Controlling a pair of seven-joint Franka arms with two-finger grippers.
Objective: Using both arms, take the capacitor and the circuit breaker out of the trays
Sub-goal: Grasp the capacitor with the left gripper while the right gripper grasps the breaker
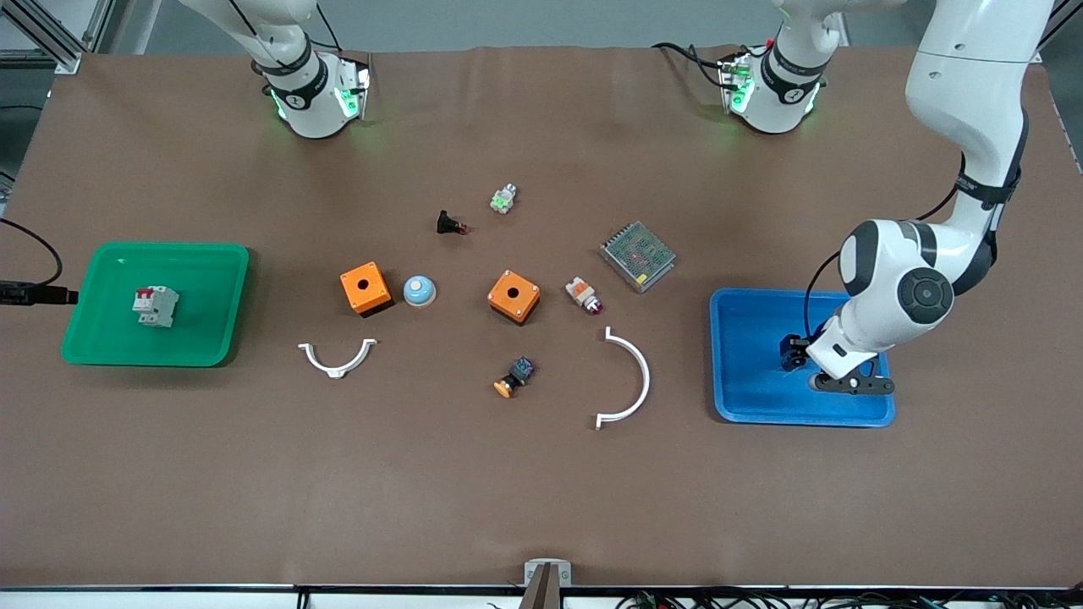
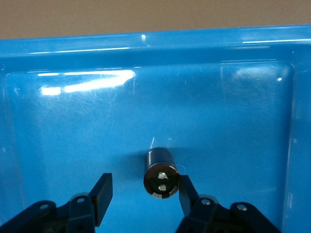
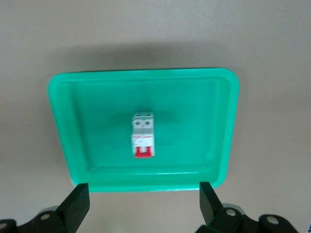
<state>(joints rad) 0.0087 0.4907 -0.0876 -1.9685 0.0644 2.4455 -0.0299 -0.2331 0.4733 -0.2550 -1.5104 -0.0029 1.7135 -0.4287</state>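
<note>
The capacitor [image 2: 160, 174], a small black cylinder with pale spots on its end, lies on the floor of the blue tray [image 1: 744, 397] at the left arm's end of the table. My left gripper [image 1: 794, 355] is low in that tray, open; in the left wrist view [image 2: 145, 187] the capacitor lies between the fingers, against one of them. The breaker [image 1: 155, 305], light grey with red levers, lies in the green tray [image 1: 110, 347] at the right arm's end. My right gripper [image 3: 143, 194] is open and empty, high over the table beside the green tray [image 3: 68, 121] and breaker [image 3: 144, 135].
Between the trays lie two orange boxes [image 1: 365, 288] [image 1: 514, 296], a blue-white dome [image 1: 419, 291], two white arcs [image 1: 337, 359] [image 1: 630, 381], a grey meshed unit [image 1: 637, 255], an orange-capped button [image 1: 514, 377], a black red-tipped part [image 1: 450, 224] and a white-and-orange part [image 1: 584, 294].
</note>
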